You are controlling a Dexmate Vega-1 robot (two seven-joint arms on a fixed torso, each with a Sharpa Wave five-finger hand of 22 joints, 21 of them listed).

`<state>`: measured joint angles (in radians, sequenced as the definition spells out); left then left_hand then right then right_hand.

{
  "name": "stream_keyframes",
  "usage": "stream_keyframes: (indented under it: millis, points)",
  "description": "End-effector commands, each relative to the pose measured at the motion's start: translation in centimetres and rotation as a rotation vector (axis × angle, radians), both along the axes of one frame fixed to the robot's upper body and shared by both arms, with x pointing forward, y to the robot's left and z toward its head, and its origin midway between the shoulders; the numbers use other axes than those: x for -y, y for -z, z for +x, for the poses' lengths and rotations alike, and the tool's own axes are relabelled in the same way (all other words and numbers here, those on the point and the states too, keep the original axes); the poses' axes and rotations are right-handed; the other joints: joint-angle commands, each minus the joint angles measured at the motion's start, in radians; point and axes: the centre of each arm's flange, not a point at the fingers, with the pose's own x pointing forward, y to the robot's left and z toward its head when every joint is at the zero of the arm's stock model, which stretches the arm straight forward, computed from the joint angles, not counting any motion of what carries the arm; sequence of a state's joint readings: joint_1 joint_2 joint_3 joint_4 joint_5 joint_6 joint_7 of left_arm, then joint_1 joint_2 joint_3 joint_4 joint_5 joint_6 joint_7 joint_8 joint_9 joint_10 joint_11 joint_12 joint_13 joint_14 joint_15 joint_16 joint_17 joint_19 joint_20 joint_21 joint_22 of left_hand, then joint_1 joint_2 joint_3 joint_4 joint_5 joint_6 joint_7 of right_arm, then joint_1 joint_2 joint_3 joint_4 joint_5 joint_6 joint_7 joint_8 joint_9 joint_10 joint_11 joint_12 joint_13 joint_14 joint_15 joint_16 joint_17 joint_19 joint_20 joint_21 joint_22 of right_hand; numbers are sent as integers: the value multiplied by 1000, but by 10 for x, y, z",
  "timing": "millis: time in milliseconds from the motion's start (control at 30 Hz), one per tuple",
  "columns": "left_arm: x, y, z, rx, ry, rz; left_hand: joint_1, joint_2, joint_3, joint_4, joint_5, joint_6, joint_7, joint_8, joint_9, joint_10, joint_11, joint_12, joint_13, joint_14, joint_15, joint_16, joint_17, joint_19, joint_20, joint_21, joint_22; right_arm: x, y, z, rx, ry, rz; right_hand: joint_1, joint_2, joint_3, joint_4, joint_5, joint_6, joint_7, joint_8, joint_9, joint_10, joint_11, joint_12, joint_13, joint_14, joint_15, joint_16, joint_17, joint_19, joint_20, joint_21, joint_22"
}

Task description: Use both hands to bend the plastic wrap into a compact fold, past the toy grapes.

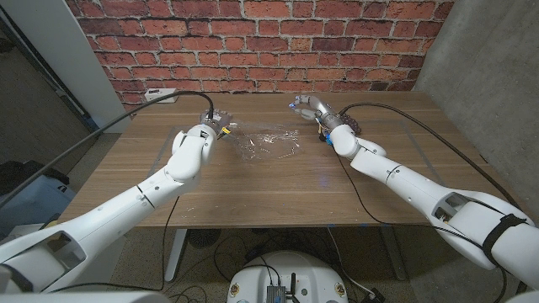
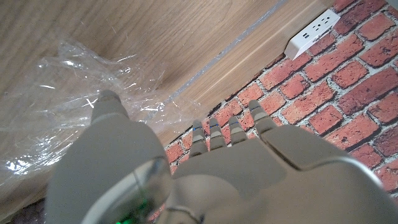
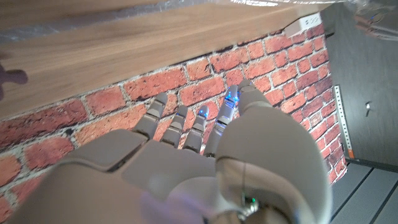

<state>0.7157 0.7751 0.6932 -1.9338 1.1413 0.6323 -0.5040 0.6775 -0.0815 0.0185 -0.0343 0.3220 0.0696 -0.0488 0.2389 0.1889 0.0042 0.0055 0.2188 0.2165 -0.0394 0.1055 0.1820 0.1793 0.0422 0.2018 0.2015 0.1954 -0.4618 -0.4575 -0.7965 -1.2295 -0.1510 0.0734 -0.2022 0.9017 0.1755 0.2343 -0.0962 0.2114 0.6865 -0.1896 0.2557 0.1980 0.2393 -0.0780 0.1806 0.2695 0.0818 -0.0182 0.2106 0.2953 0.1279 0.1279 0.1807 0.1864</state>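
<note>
- Left hand [image 2: 205, 168] sits closest to the lens in its wrist view: fingers extended side by side, thumb [image 2: 109, 109] out over the wrap [image 2: 68, 93]. I see nothing pinched, so I read it as open, hovering at the wrap's edge; actual contact I cannot confirm.
- Right hand [image 3: 205, 155] in its own wrist view: fingers reaching toward the brick wall [image 3: 93, 106], loosely together, nothing in them. From the head view it hangs over the table's far right [image 1: 324, 114]. Open by my reading.
- Wrap lies crumpled on the table [image 1: 278, 185] between the two hands, mid-table toward the far side [image 1: 268, 145], closer to my left hand than my right.
- Handling, as I judge it: near weightless, limp, clingy, slippery on wood. It will spring back unless pressed. Best to pinch opposite edges, one per hand, where the film bunches thick, then bring them together.
- Grapes: a dark cluster beside the right hand in the head view [image 1: 347, 124] may be them; too small for me to be sure.
- Views compared: the head view gives both hands and the wrap's whole outline; the left wrist view gives creases, the thumb's position and a power strip [image 2: 314, 28] by the wall; the right wrist view has mostly brick and the table's edge.
</note>
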Motion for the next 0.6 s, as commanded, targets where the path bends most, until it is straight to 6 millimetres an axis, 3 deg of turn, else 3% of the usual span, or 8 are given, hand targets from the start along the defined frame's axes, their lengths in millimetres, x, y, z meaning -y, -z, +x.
stream_keyframes:
  millis: [33, 133, 267, 367, 467, 600]
  points:
    - [-4, -4, -1, -10, 60, -66, -13, 14, -4, 10, 9, 1, -49, -11, 1, -2, 8, 9, 4, -7, 5, 4, 5, -13, 2, 2, 2, -25, 2, -8, -210, -108, -232, -30, -17, 0, 5, -12, -86, -2, -48, 3, -74, 14, 1, -6, -58, 30, -5, 9, -54, 24, 5, -1]
    - [-4, -5, -2, 5, 62, -70, -15, 17, -6, 12, 11, 7, -65, -12, 1, 1, 4, 11, 4, -6, 5, 5, 5, -15, 4, 2, 2, -33, 3, -9, -235, -123, -275, -42, -22, -3, 3, -13, -92, -13, -51, 5, -112, 13, 0, -9, -88, 42, -9, 8, -80, 29, 5, -1]
    - [-5, -5, -3, 11, 52, -68, -18, 19, -7, 14, 12, -2, -46, -19, 1, -4, 5, 9, 4, -7, 5, 6, 5, -17, 6, 3, 2, -46, 3, -10, -279, -145, -345, 11, 28, 59, -18, -3, -42, -33, -37, 8, -136, -28, 9, -17, -124, 24, -3, 12, -121, 11, 6, -2]
    - [-5, -4, -3, 13, 49, -65, -19, 21, -8, 15, 12, -8, -48, -23, 0, -6, 6, 8, 4, -9, 6, 5, 5, -19, 7, 3, 2, -52, 4, -10, -298, -155, -371, 23, 37, 91, -9, -5, -55, -33, -46, 9, -159, -37, 7, -20, -146, 14, 1, 18, -146, 1, 5, -3]
    - [-4, -4, -3, 16, 50, -59, -20, 22, -9, 16, 13, -10, -47, -25, 0, -8, 5, 8, 4, -9, 4, 5, 5, -19, 8, 3, 2, -55, 4, -9, -293, -152, -377, 21, 29, 115, 7, -11, -117, -31, -71, 7, -176, -35, 10, -23, -156, 11, 9, 27, -156, 0, 10, -3]
    - [-4, -4, -2, 13, 53, -55, -20, 24, -9, 17, 13, -13, -53, -28, 0, -9, 3, 8, 4, -12, 1, 4, 5, -19, 9, 4, 2, -60, 1, -9, -296, -159, -391, 2, 20, 126, 27, -21, -212, -30, -88, 4, -186, -24, 16, -26, -162, 10, 20, 36, -160, -1, 16, -3]
